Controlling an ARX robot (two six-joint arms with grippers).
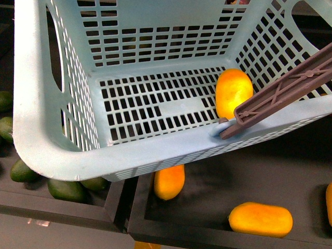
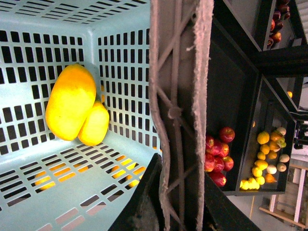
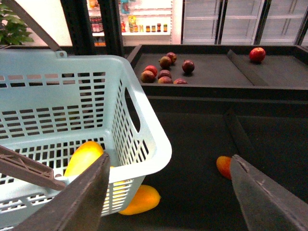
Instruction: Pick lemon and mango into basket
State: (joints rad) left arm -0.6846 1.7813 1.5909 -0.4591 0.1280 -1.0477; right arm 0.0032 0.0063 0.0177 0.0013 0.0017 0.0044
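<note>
The right gripper (image 3: 168, 192) is wide open and holds nothing, hanging just beside the basket (image 3: 144, 120), where the mango (image 2: 70, 102) and lemon (image 2: 95, 124) lie touching.

The right gripper (image 3: 168, 192) hangs with its two dark fingers (image 3: 82, 202) spread wide and nothing between them. The aqua basket (image 3: 144, 130) sits close by, with a yellow-orange mango (image 3: 84, 158) lying inside on its slotted floor. Another orange fruit (image 3: 139, 199) lies on the dark tray just beside the basket, partly under its corner. Farther off, a cluster of red apples (image 3: 164, 71) rests in a black bin.
</note>
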